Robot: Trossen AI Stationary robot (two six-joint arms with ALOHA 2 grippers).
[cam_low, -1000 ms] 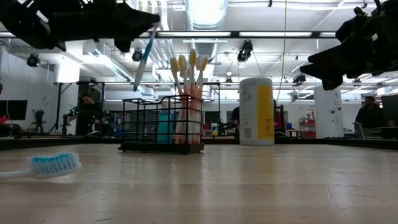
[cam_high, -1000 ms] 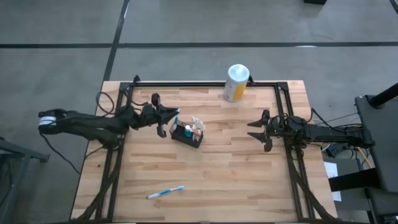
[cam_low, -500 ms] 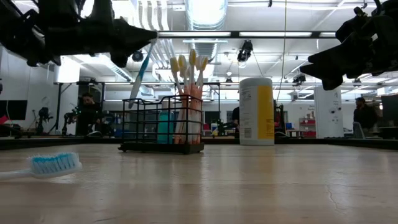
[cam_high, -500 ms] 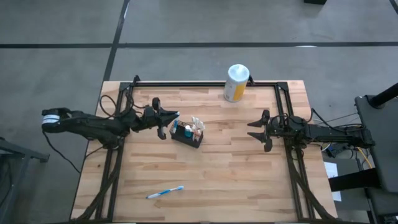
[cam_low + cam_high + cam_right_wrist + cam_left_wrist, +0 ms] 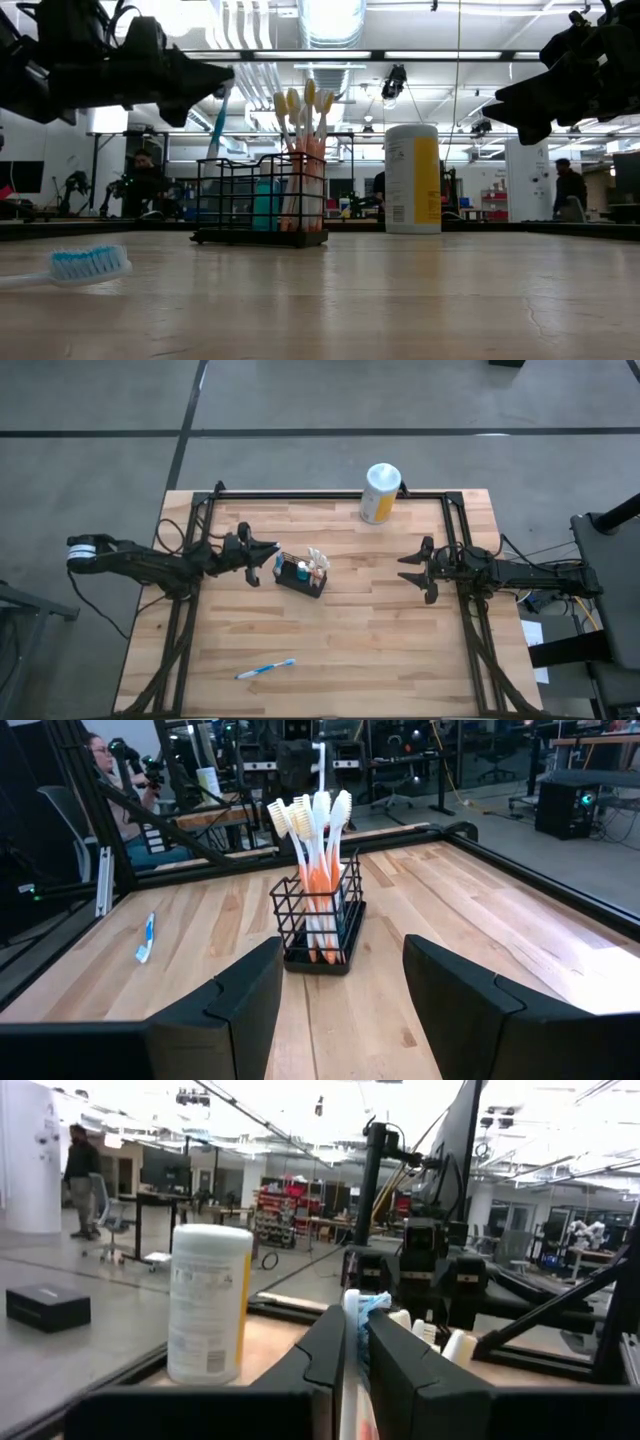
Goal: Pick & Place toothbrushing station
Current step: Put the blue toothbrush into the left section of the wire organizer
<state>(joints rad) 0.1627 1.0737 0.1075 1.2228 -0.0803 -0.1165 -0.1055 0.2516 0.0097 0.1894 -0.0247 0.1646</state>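
The toothbrushing station, a small black wire basket (image 5: 301, 575) (image 5: 262, 200) (image 5: 322, 920), stands mid-table with several white-and-orange toothbrushes upright in it. My left gripper (image 5: 272, 550) (image 5: 222, 78) (image 5: 355, 1350) hovers just left of the basket and above its rim, shut on a white-and-blue toothbrush (image 5: 216, 125). That brush slants down past the rim at the basket's left end. My right gripper (image 5: 408, 568) (image 5: 340, 990) waits open at the table's right side, facing the basket. My left gripper pinches the white-and-blue toothbrush near its upper end (image 5: 351, 1330) between its two fingers. The fingers come nearly level from the table's left and lie across the brush. The brush hangs tilted below them; its lower end (image 5: 209, 155) is below the basket's rim.
A white-topped canister with a yellow label (image 5: 380, 492) (image 5: 413, 178) (image 5: 207, 1302) stands at the far edge. A loose blue-and-white toothbrush (image 5: 266, 669) (image 5: 85, 265) (image 5: 146, 938) lies near the front left. A black frame (image 5: 330, 494) borders the table.
My left gripper has sunk and drawn back a little toward the table's left edge, staying shut on the toothbrush. The brush has come down with it, its lower end now below the rim at the basket's left end.
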